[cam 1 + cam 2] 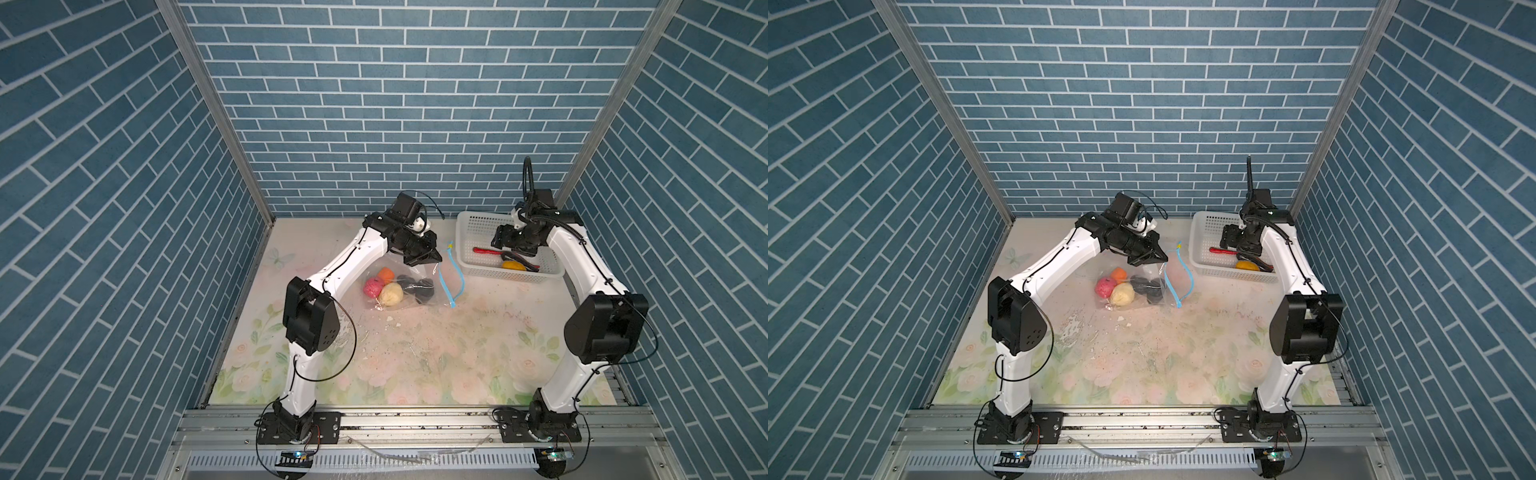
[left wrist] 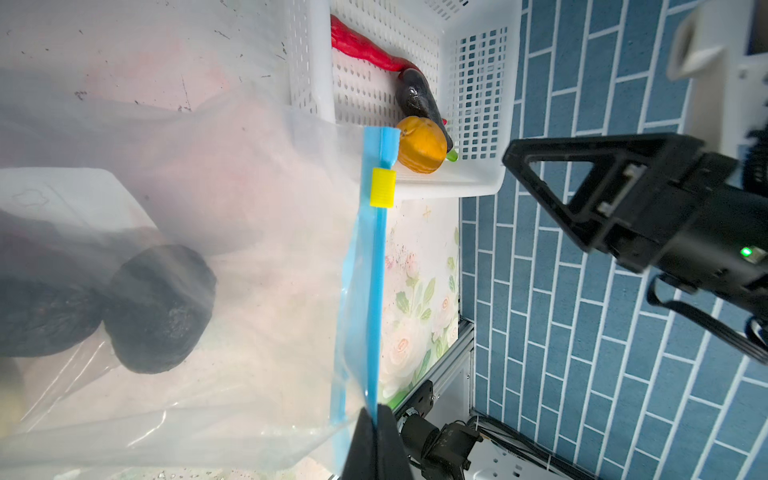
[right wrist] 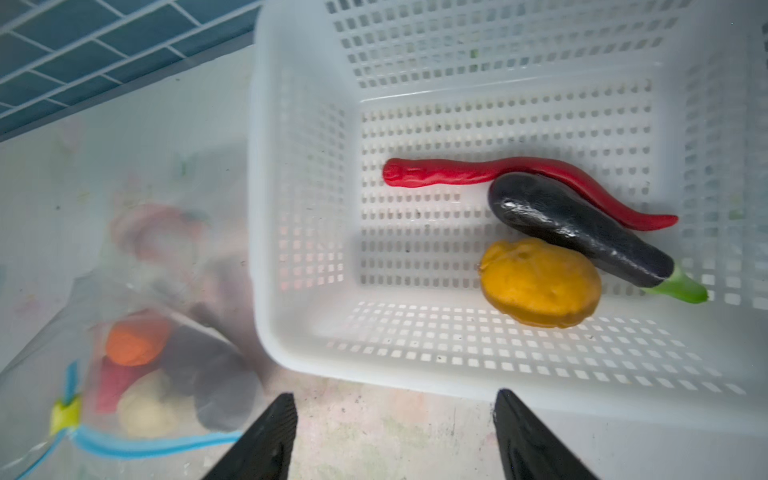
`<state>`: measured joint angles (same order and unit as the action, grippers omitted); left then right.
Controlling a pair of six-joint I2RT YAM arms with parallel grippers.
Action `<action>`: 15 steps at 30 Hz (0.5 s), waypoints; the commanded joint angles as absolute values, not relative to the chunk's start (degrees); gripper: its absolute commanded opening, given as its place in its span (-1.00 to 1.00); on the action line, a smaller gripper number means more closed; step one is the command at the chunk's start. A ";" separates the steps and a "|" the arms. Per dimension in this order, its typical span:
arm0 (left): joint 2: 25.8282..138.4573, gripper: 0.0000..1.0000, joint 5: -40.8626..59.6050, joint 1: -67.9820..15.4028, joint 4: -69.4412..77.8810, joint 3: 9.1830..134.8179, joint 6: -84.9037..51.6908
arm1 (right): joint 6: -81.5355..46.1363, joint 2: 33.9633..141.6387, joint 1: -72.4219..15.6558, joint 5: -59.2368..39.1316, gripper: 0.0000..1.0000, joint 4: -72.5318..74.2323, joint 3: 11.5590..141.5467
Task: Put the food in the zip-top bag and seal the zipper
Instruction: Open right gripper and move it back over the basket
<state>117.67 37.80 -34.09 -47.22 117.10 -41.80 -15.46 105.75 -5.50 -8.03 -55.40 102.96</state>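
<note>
Right gripper [image 3: 395,395], jaws apart: yellow-orange piece [image 3: 540,282] ahead is best straddled squarely while zipper [image 2: 375,270] is pinched by left gripper [image 2: 376,415].

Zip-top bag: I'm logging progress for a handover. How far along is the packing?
Done: pink piece, orange piece, cream piece and black lumps sit inside the zip-top bag. In hand: the left gripper pinches the zipper, holding the mouth open; the right gripper hangs open at the basket. Left: red strip, eggplant and yellow-orange piece in the basket; sealing.
</note>
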 commanded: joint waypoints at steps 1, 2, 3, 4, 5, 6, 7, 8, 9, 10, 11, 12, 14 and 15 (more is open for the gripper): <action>115.00 -1.00 39.09 -33.58 -46.45 118.48 -41.70 | -11.53 109.42 -4.55 -2.49 0.61 -64.76 108.57; 115.05 -1.00 39.15 -33.57 -46.41 118.54 -41.72 | -11.33 110.48 -4.07 -1.65 0.61 -65.40 109.76; 115.09 -1.00 39.20 -33.59 -46.41 118.78 -41.59 | -11.09 111.75 -3.57 -0.84 0.63 -66.21 111.02; 115.22 -1.00 39.24 -33.57 -46.41 118.98 -41.61 | -10.87 113.09 -3.06 0.02 0.64 -66.97 112.41; 115.35 -1.00 39.29 -33.58 -46.43 119.14 -41.65 | -10.81 114.24 -2.64 0.82 0.65 -67.75 113.55; 115.42 -1.00 39.29 -33.57 -46.60 119.34 -41.49 | -10.62 115.49 -2.24 1.21 0.66 -68.63 115.00; 115.65 -1.00 39.27 -33.57 -46.89 119.61 -41.33 | -10.40 116.66 -1.82 1.43 0.67 -69.26 116.16; 115.70 -1.00 39.25 -33.57 -47.14 119.99 -41.17 | -10.29 117.64 -1.57 1.62 0.67 -69.76 117.12; 115.82 -1.00 39.17 -33.57 -47.44 120.20 -40.92 | -10.14 118.66 -1.27 1.64 0.68 -70.31 118.18; 115.84 -1.00 39.11 -33.60 -47.67 120.39 -40.82 | -10.00 119.50 -1.08 1.62 0.70 -70.77 119.15; 115.80 -1.00 39.03 -33.57 -47.80 120.60 -40.72 | -9.83 120.18 -0.99 1.59 0.71 -71.04 119.77; 115.75 -1.00 39.02 -33.56 -47.94 120.67 -40.69 | -9.65 120.81 -0.91 1.66 0.72 -71.21 120.31; 115.75 -1.00 38.85 -33.51 -48.12 120.90 -40.47 | -9.18 121.90 -0.73 1.37 0.73 -71.24 120.90; 115.74 -1.00 38.79 -33.49 -48.08 120.90 -40.51 | -9.06 122.44 -0.62 1.24 0.73 -71.36 121.25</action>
